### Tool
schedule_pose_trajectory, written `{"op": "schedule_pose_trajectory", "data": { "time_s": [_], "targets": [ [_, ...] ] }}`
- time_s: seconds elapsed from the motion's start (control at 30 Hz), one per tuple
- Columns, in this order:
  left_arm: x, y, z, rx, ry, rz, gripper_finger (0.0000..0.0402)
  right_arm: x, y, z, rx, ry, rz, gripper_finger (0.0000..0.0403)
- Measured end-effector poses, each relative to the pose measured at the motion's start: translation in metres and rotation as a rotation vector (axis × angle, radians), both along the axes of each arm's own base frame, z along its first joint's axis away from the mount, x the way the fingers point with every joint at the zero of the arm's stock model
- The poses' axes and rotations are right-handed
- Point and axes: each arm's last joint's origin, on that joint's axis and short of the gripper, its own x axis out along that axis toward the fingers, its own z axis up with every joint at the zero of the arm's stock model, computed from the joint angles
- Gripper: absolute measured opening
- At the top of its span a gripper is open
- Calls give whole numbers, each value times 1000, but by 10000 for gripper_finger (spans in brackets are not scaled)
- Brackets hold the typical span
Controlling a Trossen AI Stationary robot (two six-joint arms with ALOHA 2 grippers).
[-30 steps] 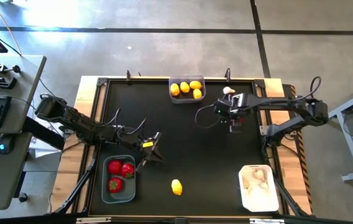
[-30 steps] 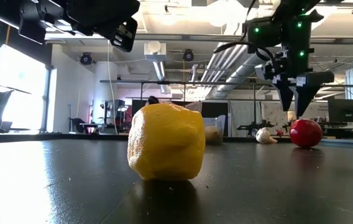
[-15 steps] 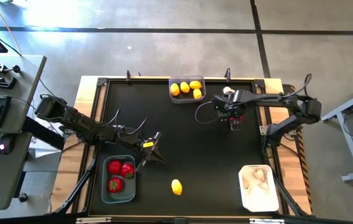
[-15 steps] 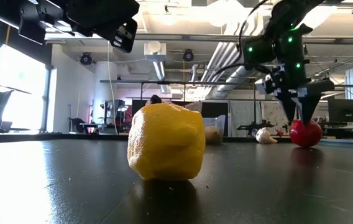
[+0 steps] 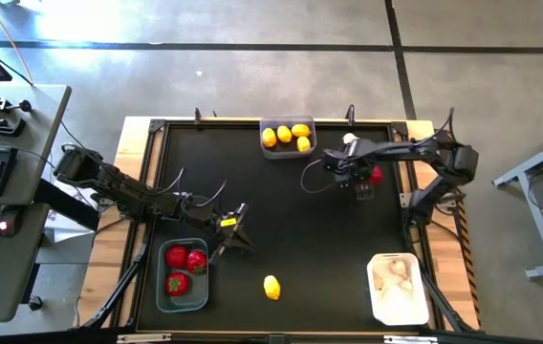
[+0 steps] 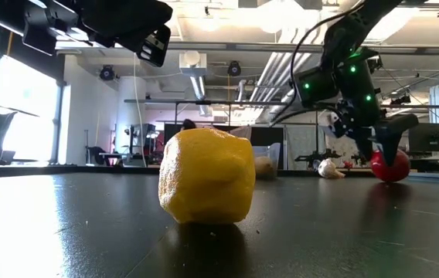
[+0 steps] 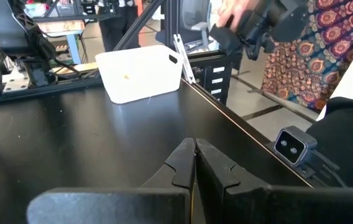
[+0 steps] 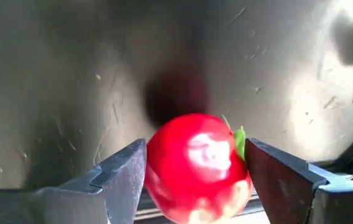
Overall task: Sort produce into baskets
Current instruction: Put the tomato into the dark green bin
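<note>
Near the table's far right corner, right end effector [image 5: 364, 182] sits low, fingers spread wide either side of a red round fruit [image 5: 376, 175] with a green top; pads touching it, fruit resting on the table [image 5: 310, 229].

Risks, as judged:
- Smooth round skin: a shallow pinch may squirt it out.
- Long carry to the grey basket [image 5: 182, 276] with red fruits at the near left; a weak grip could drop it.

Left end effector [image 5: 238, 230] pressed closed, empty, waiting beside that basket. One lemon [image 5: 271, 287] loose near the front edge.
</note>
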Motion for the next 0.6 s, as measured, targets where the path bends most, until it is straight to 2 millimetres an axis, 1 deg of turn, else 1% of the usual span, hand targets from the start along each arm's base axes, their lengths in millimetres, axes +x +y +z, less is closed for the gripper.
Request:
{"op": "schedule_pose_trajectory", "data": {
  "time_s": [0.23,0.33,0.43,0.6],
  "targets": [
    [0,0,0,1,5,0,0,-5,-8,-7,38,75,-24,263],
    [0,0,-1,2,6,0,0,-9,-11,-10,51,117,-47,250],
    [0,0,-1,2,8,0,0,-12,-14,-13,49,164,-55,216],
    [0,0,-1,2,8,0,0,-16,-20,-14,43,191,-84,132]
  ]
}}
